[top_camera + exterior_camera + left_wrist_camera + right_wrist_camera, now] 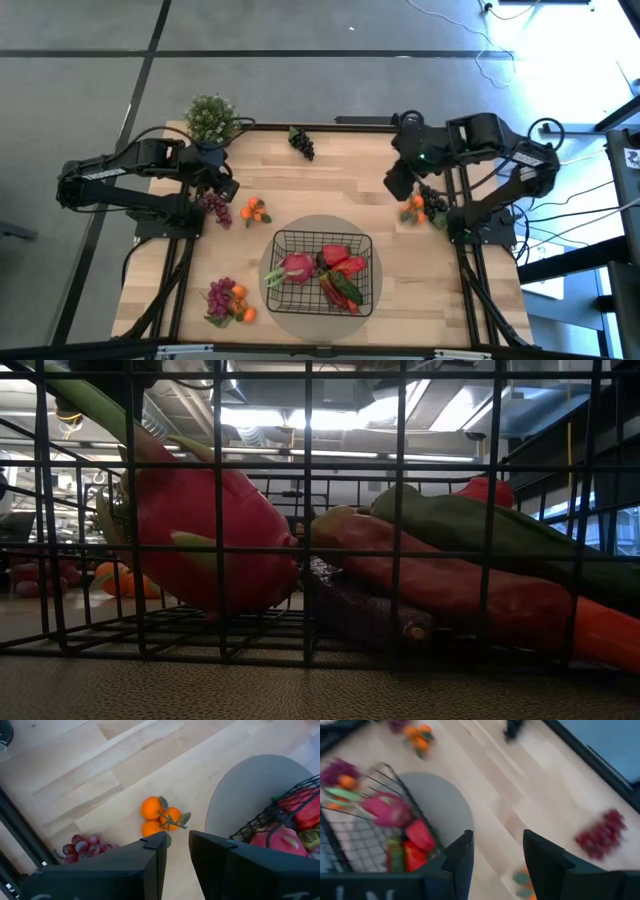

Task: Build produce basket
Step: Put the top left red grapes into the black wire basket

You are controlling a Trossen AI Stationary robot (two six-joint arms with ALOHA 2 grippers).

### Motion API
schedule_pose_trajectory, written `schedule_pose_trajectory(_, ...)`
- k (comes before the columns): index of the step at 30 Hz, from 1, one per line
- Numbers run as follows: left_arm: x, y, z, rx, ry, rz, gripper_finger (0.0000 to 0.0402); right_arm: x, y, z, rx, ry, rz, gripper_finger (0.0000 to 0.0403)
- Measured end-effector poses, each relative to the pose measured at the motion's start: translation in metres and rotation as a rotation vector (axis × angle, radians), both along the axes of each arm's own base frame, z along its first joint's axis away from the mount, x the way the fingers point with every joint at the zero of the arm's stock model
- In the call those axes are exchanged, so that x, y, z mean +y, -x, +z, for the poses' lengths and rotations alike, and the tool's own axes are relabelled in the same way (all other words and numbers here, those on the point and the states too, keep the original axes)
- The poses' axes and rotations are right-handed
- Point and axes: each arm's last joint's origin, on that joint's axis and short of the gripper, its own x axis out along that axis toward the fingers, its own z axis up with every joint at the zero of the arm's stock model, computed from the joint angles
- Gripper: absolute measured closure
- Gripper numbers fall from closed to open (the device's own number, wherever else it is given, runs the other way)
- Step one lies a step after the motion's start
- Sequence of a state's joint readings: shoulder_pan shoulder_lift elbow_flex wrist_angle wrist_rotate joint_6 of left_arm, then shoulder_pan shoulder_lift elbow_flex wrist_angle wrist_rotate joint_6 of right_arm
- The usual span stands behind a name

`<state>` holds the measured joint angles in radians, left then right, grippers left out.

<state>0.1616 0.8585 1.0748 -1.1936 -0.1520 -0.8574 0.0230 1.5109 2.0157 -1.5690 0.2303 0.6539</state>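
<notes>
Oranges [161,815] beyond left gripper [177,851] (open)—untouched

Two matte black jointed arms with cables, the right arm [470,140] showing a small green light.

Light wood plank tabletop [330,190], grain running left-right, on a black metal frame [470,300]. Round grey mat [322,226] lies near its front edge. Bushy green potted plant [210,120] at the far-left corner. Floor is grey concrete slabs [300,25] with dark seams; loose white cables [490,55] run across it far right, beside a bright bluish glare patch [590,50]. Ceiling: exposed ductwork, bright strip lights [270,415].
</notes>
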Motion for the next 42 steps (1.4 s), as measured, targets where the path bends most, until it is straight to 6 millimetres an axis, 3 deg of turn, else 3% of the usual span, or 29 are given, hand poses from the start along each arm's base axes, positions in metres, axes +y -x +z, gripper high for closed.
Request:
schedule_pose_trajectory(8,0.0,0.0,0.0,-0.021,0.048,0.073,0.0331,-0.011,0.027,-0.044,0.103,-0.087,-0.206,0.0249)
schedule_pose_trajectory(19,-0.01,-0.011,-0.025,0.027,0.23,0.138,0.0331,-0.008,0.016,-0.087,0.221,-0.127,-0.093,0.0249)
schedule_pose_trajectory(42,-0.01,-0.007,-0.032,0.104,0.28,0.287,0.0331,-0.008,0.007,-0.089,0.145,-0.121,-0.07,0.0249)
